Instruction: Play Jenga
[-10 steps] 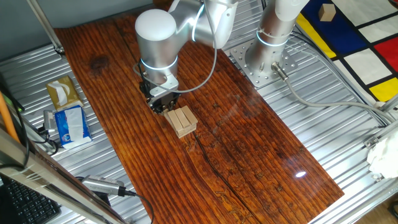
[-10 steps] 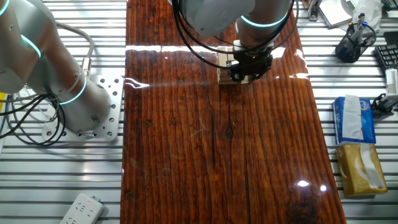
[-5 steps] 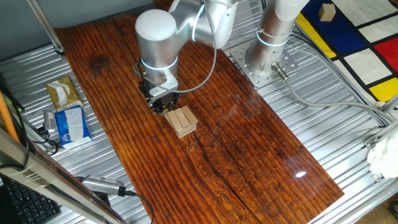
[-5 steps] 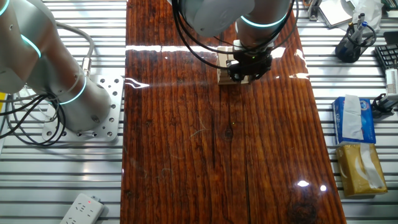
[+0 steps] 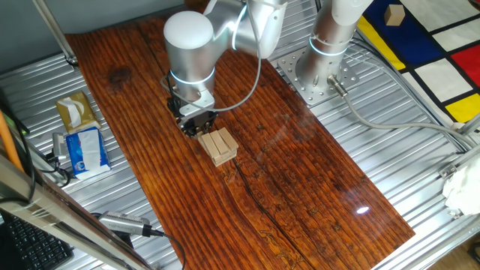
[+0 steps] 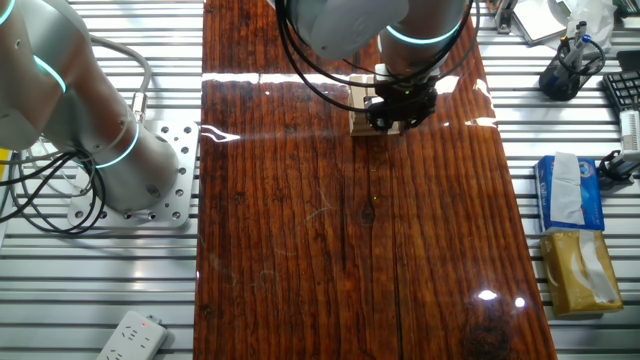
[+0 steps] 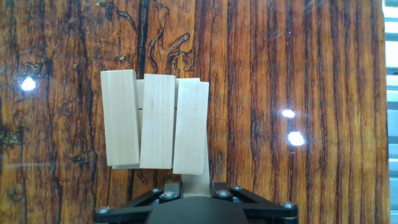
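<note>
The Jenga pile (image 5: 219,145) is a low stack of pale wooden bars on the dark wooden table (image 5: 300,172). In the hand view the pile's top layer (image 7: 155,121) is three bars side by side, slightly fanned. One lower bar (image 7: 196,178) sticks out from under the right top bar, toward the hand. My gripper (image 7: 196,188) stands at the pile's near end, its jaws closed on the tip of that lower bar. In one fixed view the gripper (image 5: 199,127) touches the pile's far-left end. In the other fixed view the gripper (image 6: 393,117) hides most of the pile (image 6: 358,100).
Tissue packs (image 5: 81,133) lie on the metal rack left of the table, and others (image 6: 568,232) show in the other fixed view. A second arm's base (image 5: 322,64) is bolted at the back right. A single wooden cube (image 5: 393,13) lies far off on the coloured mat.
</note>
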`<state>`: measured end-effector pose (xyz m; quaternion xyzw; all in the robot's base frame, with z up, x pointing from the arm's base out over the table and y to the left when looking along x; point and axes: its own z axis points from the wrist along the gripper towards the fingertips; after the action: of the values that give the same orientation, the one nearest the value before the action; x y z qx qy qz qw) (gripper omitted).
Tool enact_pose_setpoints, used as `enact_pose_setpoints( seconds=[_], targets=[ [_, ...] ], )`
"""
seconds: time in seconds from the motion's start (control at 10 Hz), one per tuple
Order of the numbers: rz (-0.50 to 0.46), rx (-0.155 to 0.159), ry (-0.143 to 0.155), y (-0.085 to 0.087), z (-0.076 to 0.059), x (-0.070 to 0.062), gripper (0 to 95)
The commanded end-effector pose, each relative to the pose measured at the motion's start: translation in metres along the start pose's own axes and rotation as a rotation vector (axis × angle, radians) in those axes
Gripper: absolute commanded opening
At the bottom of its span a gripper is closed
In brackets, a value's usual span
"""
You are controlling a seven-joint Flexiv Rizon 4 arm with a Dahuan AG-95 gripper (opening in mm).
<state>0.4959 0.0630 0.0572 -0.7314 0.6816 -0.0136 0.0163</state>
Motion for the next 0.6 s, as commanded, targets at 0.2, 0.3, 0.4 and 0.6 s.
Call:
enact_pose_setpoints(
  seconds=[0.2,0.3,0.4,0.6],
  targets=[
    [-0.003,0.002,0.002,-0.0003,0.0002,0.0002,0.0],
    [0.000,0.002,0.002,-0.0003,0.0002,0.0002,0.0],
    [0.003,0.002,0.002,-0.0003,0.0002,0.0002,0.0],
    [0.006,0.002,0.003,-0.0003,0.0003,0.0002,0.0]
  ],
)
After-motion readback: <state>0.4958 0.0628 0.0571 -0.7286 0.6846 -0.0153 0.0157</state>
